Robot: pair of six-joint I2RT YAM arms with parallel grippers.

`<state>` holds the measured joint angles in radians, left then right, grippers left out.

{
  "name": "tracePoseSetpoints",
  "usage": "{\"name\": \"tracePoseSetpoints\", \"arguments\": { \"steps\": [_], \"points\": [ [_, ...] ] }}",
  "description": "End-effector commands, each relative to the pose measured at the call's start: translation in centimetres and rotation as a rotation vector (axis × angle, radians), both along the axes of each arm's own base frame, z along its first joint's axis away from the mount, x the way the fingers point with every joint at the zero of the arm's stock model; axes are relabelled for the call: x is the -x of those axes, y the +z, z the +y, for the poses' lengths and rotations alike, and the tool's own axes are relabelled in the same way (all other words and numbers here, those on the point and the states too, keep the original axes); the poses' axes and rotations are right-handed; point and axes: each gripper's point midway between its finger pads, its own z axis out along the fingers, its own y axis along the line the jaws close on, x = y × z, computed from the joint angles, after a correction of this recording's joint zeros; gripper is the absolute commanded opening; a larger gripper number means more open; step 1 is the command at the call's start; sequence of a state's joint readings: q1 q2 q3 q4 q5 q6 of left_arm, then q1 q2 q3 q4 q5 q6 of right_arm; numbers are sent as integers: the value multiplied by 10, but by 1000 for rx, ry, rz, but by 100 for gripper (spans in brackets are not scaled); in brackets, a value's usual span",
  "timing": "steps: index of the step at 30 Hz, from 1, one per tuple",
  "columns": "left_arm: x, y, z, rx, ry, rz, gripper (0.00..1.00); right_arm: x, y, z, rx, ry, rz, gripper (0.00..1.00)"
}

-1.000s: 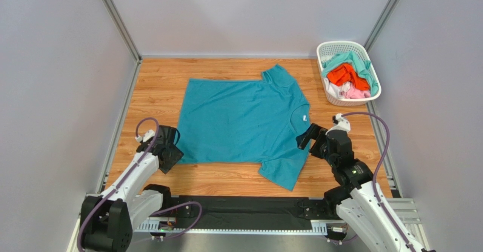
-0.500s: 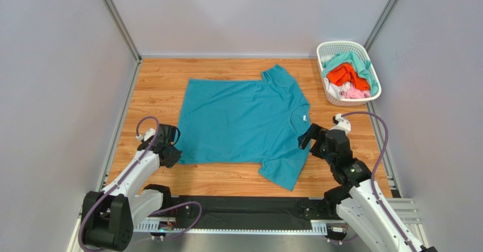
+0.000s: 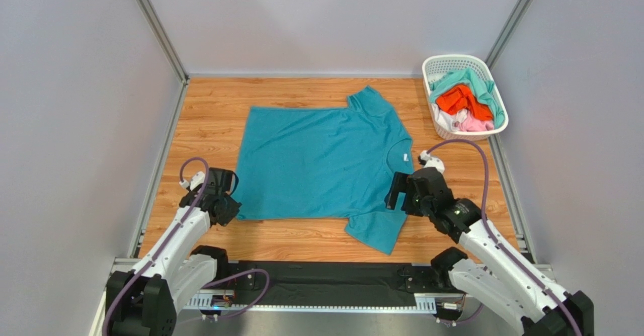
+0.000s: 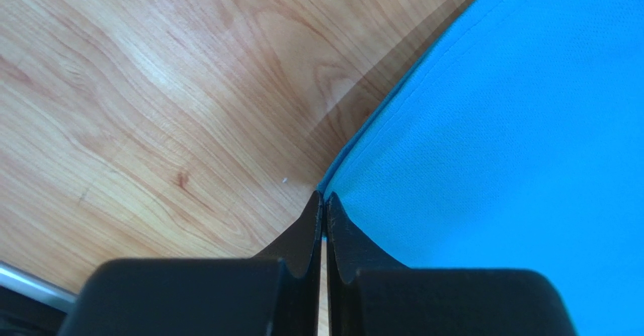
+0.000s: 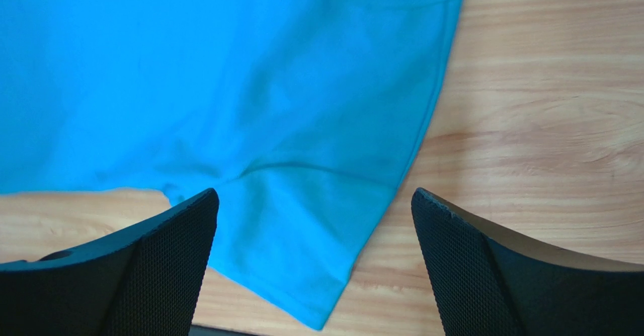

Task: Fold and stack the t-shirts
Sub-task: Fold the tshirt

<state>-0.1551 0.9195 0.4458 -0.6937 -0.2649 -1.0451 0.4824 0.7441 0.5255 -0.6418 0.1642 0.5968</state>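
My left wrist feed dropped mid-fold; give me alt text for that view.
The left gripper, closed tight, has its tips at the hem corner of the teal t-shirt. The shirt fills the right of the view, lying flat; the wooden table fills the left. Whether any fabric is pinched cannot be told.

Your left gripper (image 4: 325, 199) sits low, jaws pressed together, arm stretched forward. Your right gripper (image 5: 315, 194) is spread wide, its arm angled inward toward the centre.
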Motion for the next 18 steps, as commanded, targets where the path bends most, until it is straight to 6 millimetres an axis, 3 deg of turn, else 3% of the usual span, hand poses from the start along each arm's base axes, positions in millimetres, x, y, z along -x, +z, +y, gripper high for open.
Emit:
{"name": "tracePoseSetpoints", "arguments": {
  "steps": [1, 5, 9, 18],
  "points": [
    [6, 6, 7, -39, -18, 7, 0, 21, 4, 13, 77, 107, 47, 100],
    [7, 8, 8, -44, -15, -2, 0, 51, -3, 46, 65, 223, 118, 97],
    [8, 7, 5, -25, -17, -5, 0, 81, -18, 66, 120, 327, 192, 91],
    [8, 9, 6, -33, -27, -10, 0, 101, -49, 74, 219, 365, 305, 76]
  ]
}}
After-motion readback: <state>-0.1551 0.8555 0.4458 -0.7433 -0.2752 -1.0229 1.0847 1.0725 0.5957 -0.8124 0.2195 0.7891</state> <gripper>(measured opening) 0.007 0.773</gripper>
